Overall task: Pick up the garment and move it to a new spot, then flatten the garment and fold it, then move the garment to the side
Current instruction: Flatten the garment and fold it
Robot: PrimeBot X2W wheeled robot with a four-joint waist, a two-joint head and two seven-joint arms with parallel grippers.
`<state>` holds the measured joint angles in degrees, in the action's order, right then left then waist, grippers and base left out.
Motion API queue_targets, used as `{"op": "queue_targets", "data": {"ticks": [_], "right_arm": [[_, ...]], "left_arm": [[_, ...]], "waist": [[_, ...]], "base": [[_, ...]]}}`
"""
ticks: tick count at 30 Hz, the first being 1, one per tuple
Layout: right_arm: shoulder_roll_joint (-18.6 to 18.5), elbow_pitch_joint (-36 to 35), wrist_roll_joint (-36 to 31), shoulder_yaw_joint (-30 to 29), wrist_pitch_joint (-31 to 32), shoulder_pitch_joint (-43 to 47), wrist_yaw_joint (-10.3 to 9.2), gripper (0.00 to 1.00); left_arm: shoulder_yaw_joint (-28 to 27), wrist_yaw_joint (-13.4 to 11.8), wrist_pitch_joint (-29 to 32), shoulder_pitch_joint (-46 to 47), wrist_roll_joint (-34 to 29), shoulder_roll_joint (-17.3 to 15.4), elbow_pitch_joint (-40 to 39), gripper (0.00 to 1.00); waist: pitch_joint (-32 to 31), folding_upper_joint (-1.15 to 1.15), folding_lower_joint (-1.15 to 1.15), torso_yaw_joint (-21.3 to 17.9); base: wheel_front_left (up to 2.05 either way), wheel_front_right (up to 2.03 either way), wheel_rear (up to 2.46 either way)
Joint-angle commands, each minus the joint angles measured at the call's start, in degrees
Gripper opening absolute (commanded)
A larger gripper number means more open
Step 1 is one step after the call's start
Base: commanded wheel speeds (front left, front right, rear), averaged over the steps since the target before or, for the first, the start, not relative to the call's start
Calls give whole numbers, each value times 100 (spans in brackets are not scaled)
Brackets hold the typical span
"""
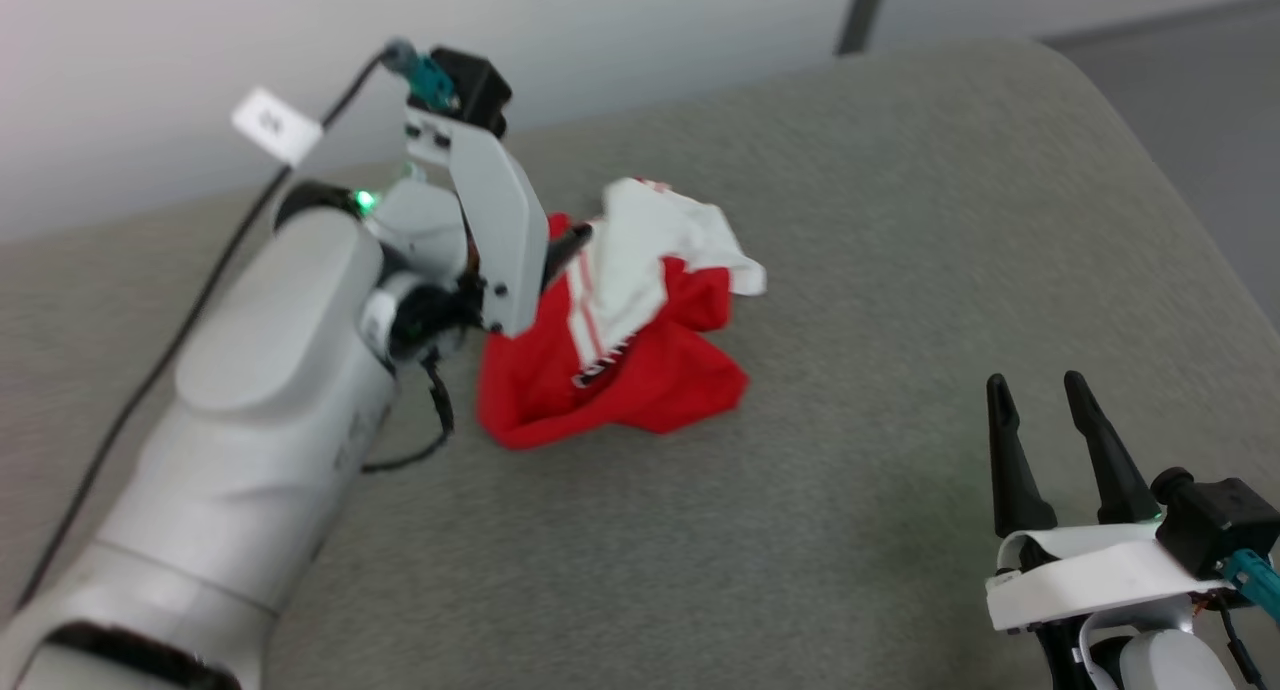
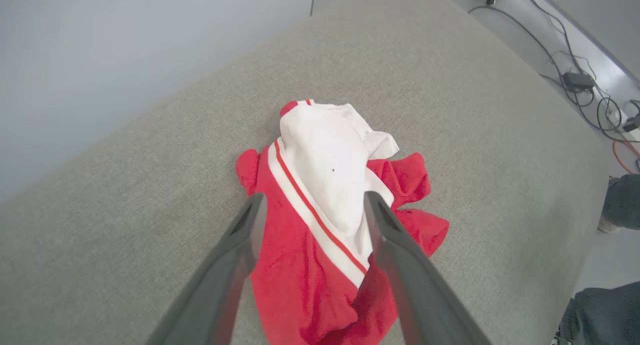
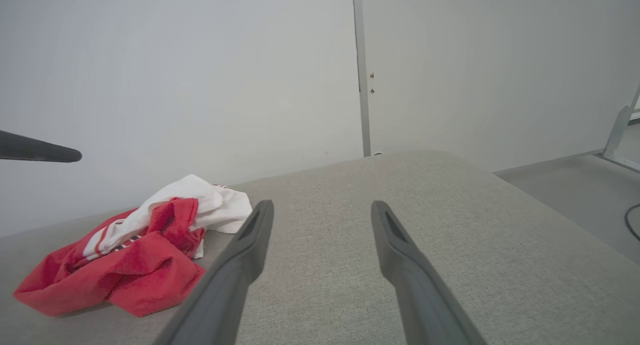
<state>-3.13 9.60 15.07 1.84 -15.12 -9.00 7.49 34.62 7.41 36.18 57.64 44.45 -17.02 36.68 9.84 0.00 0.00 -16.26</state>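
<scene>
- Step in hand, by my reading, is the first one, the pick-up. The garment (image 1: 620, 370) is lying crumpled roughly mid-way across the grey padded surface (image 1: 900, 270), not yet lifted.
- Left gripper (image 2: 315, 197) is hanging close over the heap with its fingers spread wide, straddling the white sleeve ridge. It is gripping nothing, and I cannot tell whether it is touching the cloth.
- Right gripper (image 1: 1035, 380) is sitting well apart at the near right, likewise gaping and empty.
- Next move is probably calling for a descent onto the raised fold and a firm pinch through several layers.
- Garment is showing a bright red body bunched underneath and a white sleeve draped on top. Red-and-white stripe trim is running along the seam, and the lettering is partly hiding in a fold.
</scene>
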Motion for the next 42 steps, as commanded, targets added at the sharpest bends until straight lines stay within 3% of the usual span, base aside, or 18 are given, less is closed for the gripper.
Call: {"op": "queue_targets", "data": {"ticks": [1,4,9,20,21,23,24,25,34,42], "right_arm": [[27,4,70,10,-3,-111,0,100],[27,-16,183,54,-4,-166,0,100],[30,-35,308,165,-3,-312,0,100],[28,-88,363,242,-3,-399,0,100],[28,-88,367,251,-3,-404,0,100],[28,-86,366,248,-3,-413,0,100],[28,-82,362,241,-3,-416,0,100],[28,-80,356,231,-3,-421,0,100],[27,-73,206,132,-3,-358,0,100],[21,-27,-130,-10,-4,-5,0,100]], "left_arm": [[44,8,119,141,96,22,183,100],[195,8,571,401,403,130,520,100],[386,8,980,677,780,-27,834,100],[801,8,888,932,1088,-188,1039,100],[812,8,835,944,1134,-182,1045,65],[824,8,740,970,1192,-174,1101,31],[850,8,699,996,1201,-166,1132,7],[877,8,662,1017,1216,-153,1153,0],[963,9,44,1078,1497,-79,1234,0],[492,9,-1296,484,2034,-220,1223,0]], "waist": [[493,0,0,-539],[595,0,0,-666],[714,0,0,-860],[817,0,0,-908],[825,0,0,-903],[831,0,0,-886],[832,0,0,-871],[832,0,0,-852],[692,0,0,-460],[95,0,0,394]], "base": [[0,0,0],[0,0,0],[0,0,0],[0,0,0],[0,0,0],[0,0,0],[0,0,0],[0,0,0],[0,0,0],[0,0,0]]}}
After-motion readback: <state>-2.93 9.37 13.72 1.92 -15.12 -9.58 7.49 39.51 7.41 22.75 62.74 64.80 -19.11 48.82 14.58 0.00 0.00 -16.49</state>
